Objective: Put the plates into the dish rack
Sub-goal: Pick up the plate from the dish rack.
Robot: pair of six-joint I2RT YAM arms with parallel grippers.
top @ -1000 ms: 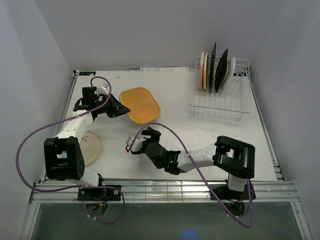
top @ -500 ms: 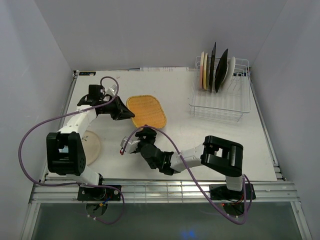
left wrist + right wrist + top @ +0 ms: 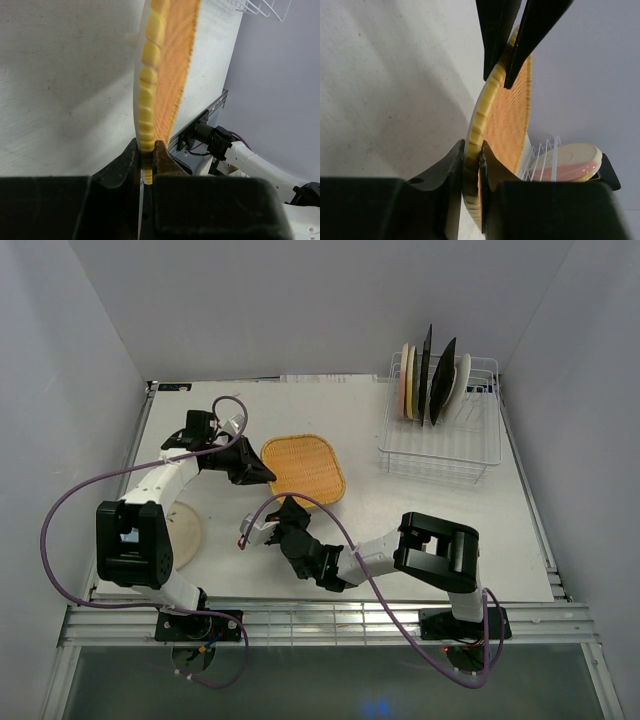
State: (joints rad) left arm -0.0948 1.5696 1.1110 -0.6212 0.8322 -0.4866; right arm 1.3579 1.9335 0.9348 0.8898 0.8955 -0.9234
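Observation:
The square orange ribbed plate (image 3: 305, 470) is held a little off the table, left of the middle. My left gripper (image 3: 262, 473) is shut on its left edge, and the rim (image 3: 150, 95) runs up from between the jaws of that gripper (image 3: 146, 146). My right gripper (image 3: 290, 506) is shut on the plate's near edge, its jaws (image 3: 472, 151) pinching the yellow rim (image 3: 485, 115). The left gripper's fingers (image 3: 495, 35) clamp the far end of that rim. The white wire dish rack (image 3: 440, 452) stands at the back right with several plates (image 3: 430, 380) upright in it.
A round cream plate (image 3: 185, 538) lies flat on the table near the left arm's base, partly under the arm. A pink-cream plate (image 3: 570, 162) shows behind the rack's wires (image 3: 542, 157). White walls close in the table on three sides.
The left arm has carried the orange plate to the right, toward the middle. The right gripper has moved up to the plate's near edge and closed on it.

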